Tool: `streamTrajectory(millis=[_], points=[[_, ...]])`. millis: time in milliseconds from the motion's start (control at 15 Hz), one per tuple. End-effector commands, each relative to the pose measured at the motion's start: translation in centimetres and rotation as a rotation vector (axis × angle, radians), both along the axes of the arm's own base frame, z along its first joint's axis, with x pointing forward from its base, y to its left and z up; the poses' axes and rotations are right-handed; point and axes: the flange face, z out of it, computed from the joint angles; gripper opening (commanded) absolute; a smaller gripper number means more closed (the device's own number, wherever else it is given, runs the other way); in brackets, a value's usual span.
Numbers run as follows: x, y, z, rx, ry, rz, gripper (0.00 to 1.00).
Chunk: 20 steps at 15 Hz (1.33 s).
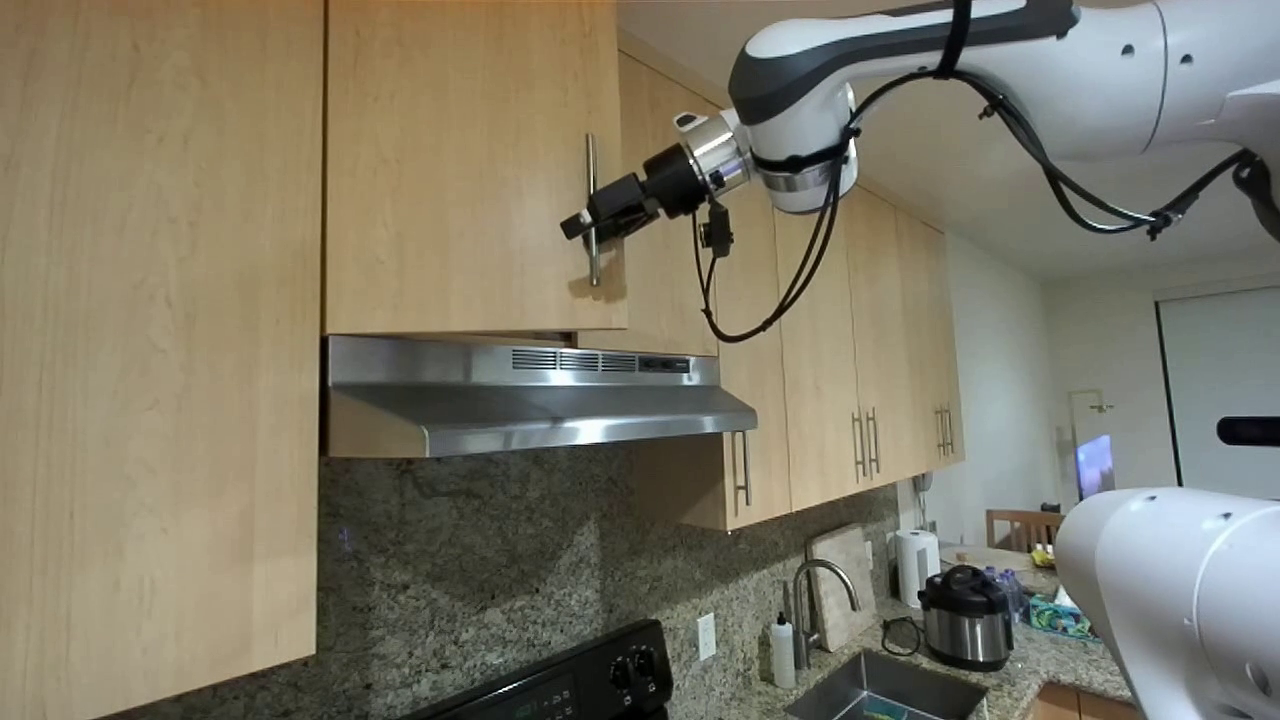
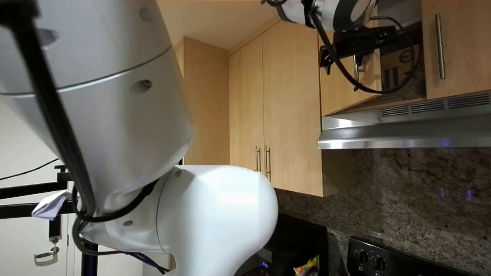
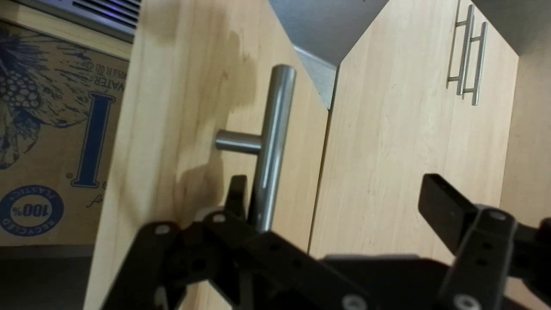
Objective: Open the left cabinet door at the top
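1. Left cab. door: flat light-wood panel, straight fine grain, smooth, square-edged. Upright; top runs off frame, so can't tell panel's long axis.
2. Pos.: up over range hood, swung partway out; hinge side next to tall door, free edge pointing out into room. Outer face visible in both exterior views.
3. Bar handle: round brushed-steel rod on short round post, near free edge; long axis vert., parallel to that edge.
4. Jaws: spread wide. One finger btwn bar & door face, opp. one well off on far side; bar unclamped. Contact: can't tell.
5. Inside, past free edge: cardboard box, brown, blue print incl. "WATER".
6. Twin door, beside: same wood, vert. steel handle on its L edge.
7. Hood: brushed steel, sloped front, slotted vents. Below, speckled granite backsplash, then black stove panel w/ round knobs.
8. Arm: glossy white shells, dark grey trim, black cable strapped on.
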Motion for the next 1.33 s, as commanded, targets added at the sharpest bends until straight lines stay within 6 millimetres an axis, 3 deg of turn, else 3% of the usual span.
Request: streamTrajectory(millis=[0,933,1000,1267], points=[[-1.8,5.1,1.1,-0.012,0.022,0.135,1.00],[-3.1,8.5,1.2,-0.109,0.029,0.046,1.00],[-1.9,2.6,0.6,-0.078,0.024,-0.062,1.00],[-1.9,2.3,0.6,-0.080,0.026,-0.083,1.00]])
